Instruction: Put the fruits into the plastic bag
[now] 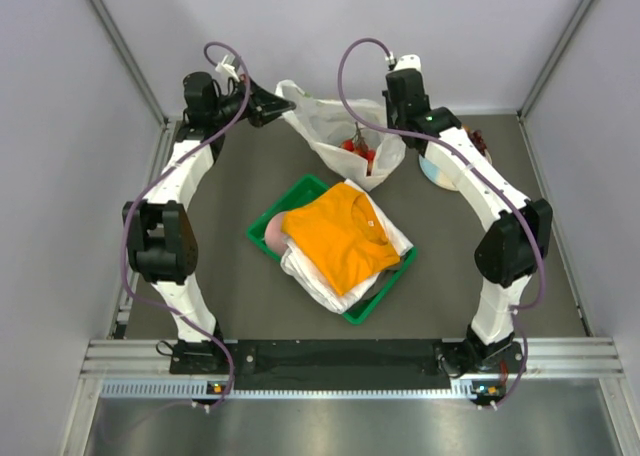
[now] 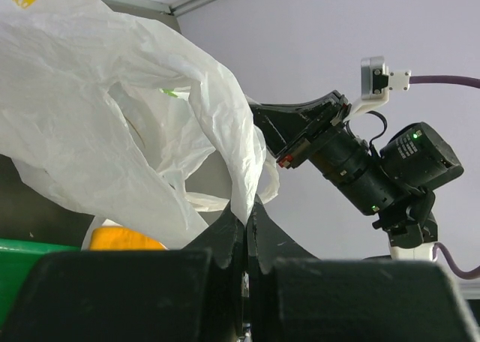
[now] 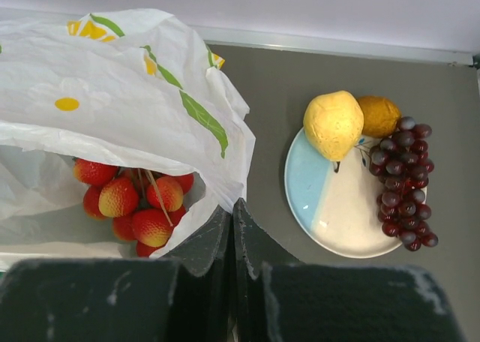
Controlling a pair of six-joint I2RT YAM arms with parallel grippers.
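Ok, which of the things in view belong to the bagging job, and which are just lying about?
Job:
- plastic bag, pinched by the left gripper and right gripper
- lychees, already inside
- pear, orange, grapes, not yet bagged

Lying about:
- plate under the pear and grapes
- green tray
- orange shirt
- white clothes
- pink thing

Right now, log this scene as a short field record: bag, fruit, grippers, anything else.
bag: plastic bag, mouth open between the two arms
in bag: red lychees
on plate: yellow pear, grape bunch; small orange at its far rim
left gripper: shut on the bag's edge
right gripper: shut on the bag's edge
elsewhere: green tray holding folded clothes
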